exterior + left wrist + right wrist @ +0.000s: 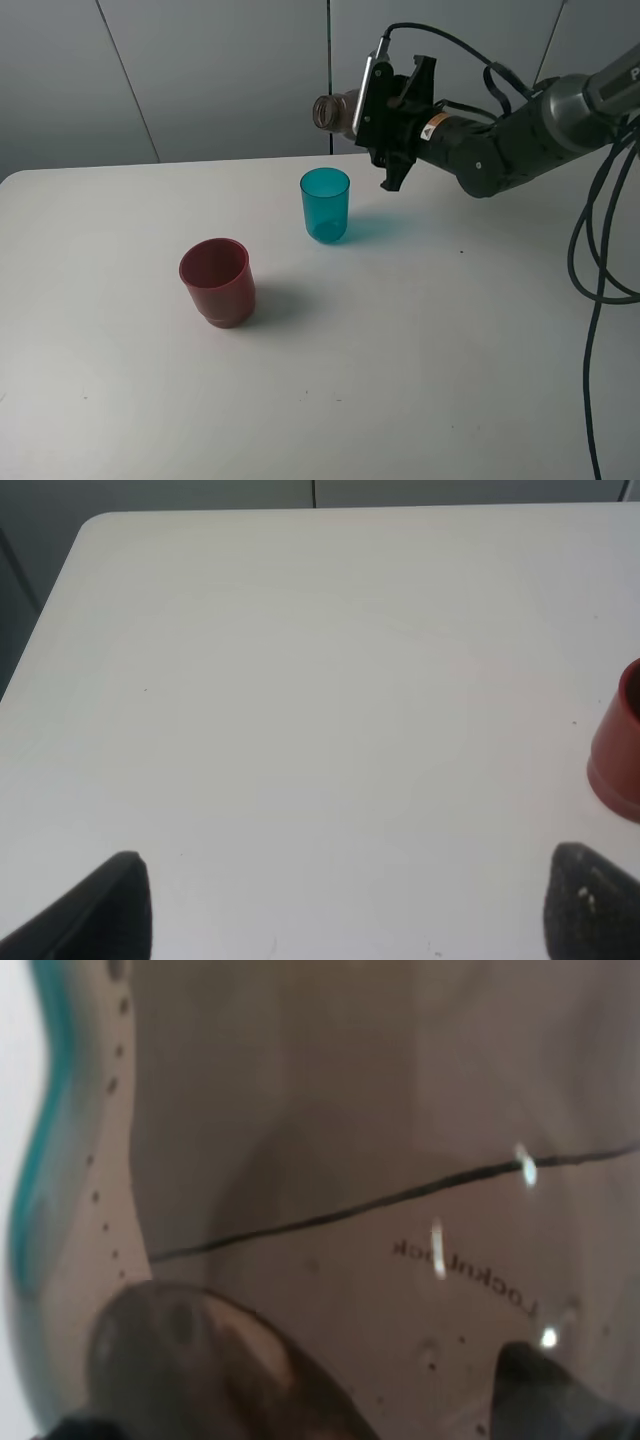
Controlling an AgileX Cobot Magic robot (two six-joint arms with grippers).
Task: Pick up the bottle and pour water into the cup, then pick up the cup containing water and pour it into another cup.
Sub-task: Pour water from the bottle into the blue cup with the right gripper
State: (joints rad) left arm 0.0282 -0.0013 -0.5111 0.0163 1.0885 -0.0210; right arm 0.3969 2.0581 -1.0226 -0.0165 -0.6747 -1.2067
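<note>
Left fingers (110, 910): spread wide, holding nothing, low over the bare worktop (450, 380)
Red cup (217, 282): nearest of the three, upright on the worktop, well apart from the left fingers and just at the edge of the left wrist view; squat and wide with a stepped base, so likely steady as a target
Teal cup (325, 204): upright behind the red cup and near it; whether it holds water I cannot tell
Teal cup handling: thin translucent plastic, probably light, smooth and easy to tip; best taken across the middle of the wall, below the rim, with a mild squeeze
Bottle (335, 110): farthest, lifted clear and lying almost on its side, its open neck above the teal cup
Right fingers (393, 165): clamped round the bottle's body
Bottle handling: slim, slick plastic that probably dents under pressure; a body grip suits the tilt
</note>
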